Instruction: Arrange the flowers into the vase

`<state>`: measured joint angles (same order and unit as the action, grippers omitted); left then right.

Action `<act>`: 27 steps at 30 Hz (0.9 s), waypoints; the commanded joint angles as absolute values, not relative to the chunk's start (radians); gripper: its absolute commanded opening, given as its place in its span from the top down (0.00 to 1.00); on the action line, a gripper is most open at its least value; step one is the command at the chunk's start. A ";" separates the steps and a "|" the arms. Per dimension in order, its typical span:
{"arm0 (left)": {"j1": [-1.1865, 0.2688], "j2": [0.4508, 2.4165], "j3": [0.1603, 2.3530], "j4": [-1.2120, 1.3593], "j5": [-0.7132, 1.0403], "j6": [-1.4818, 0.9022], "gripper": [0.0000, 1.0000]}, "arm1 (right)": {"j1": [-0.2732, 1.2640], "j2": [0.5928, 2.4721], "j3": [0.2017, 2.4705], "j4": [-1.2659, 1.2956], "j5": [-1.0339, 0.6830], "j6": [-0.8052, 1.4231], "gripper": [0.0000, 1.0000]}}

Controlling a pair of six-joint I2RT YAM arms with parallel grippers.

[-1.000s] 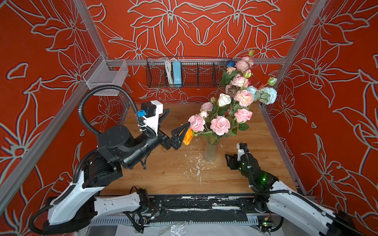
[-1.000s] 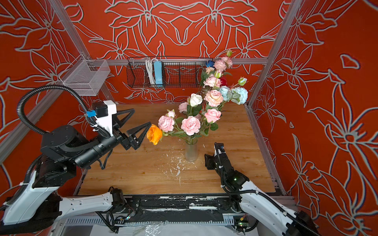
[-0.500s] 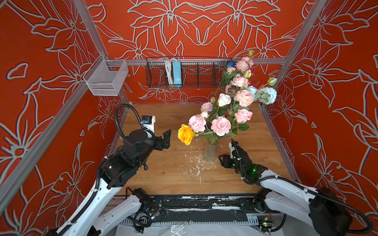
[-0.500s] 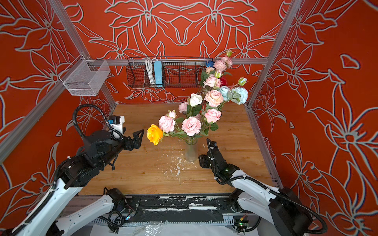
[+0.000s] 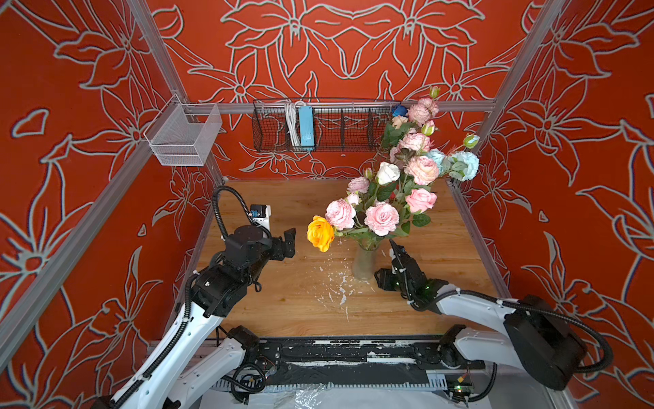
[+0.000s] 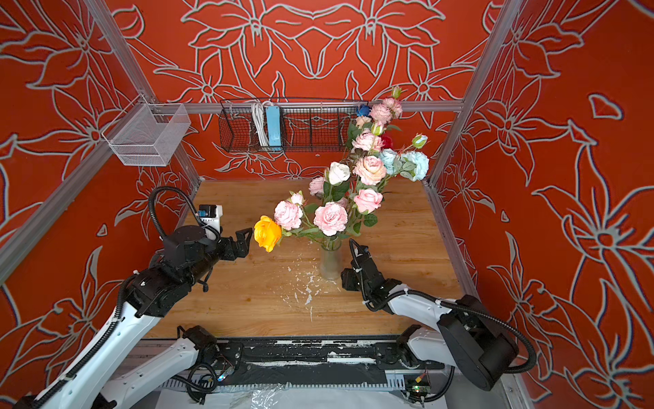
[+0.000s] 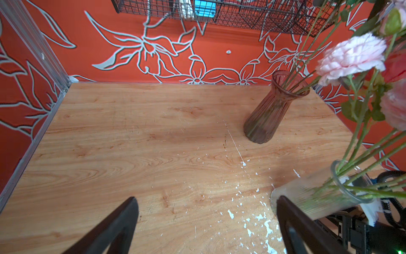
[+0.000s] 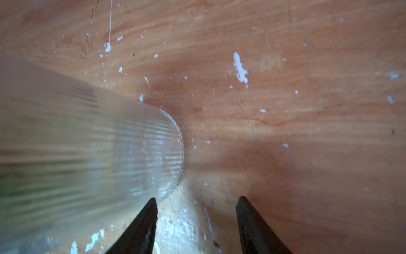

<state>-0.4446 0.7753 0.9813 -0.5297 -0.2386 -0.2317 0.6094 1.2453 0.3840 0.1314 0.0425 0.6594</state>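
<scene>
Flowers [image 5: 381,219] fill clear vase [image 5: 364,263]; left gripper [image 7: 206,199] spread wide, empty; right gripper [image 8: 197,198] parted beside it, seemingly not gripping.

Wood, glass, wire, cloth.
The table [image 5: 283,311] is matt wood-grain board, scuffed and flecked white. The vase [image 5: 364,263] is clear glossy glass (finely ribbed up close); a tinted vase [image 7: 270,114] is ribbed brownish glass. The flowers [image 5: 381,217] look like soft cloth. The wire basket [image 5: 329,131] is black metal; the mesh basket [image 5: 180,141] is pale and fine.
</scene>
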 commanded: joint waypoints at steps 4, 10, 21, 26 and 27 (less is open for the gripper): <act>-0.420 0.767 0.965 -0.489 -0.215 -0.228 0.03 | 0.585 1.305 0.441 0.188 0.051 0.658 0.40; -0.406 0.772 0.958 -0.482 -0.203 -0.226 0.02 | 0.551 1.349 0.465 0.215 0.022 0.646 0.39; -0.376 0.762 0.936 -0.462 -0.198 -0.237 0.02 | 0.547 1.425 0.543 0.236 -0.031 0.646 0.39; -0.371 0.765 0.936 -0.463 -0.195 -0.238 0.03 | 0.545 1.454 0.572 0.237 -0.049 0.637 0.39; -0.369 0.763 0.933 -0.461 -0.196 -0.242 0.03 | 0.546 1.462 0.575 0.244 -0.055 0.640 0.39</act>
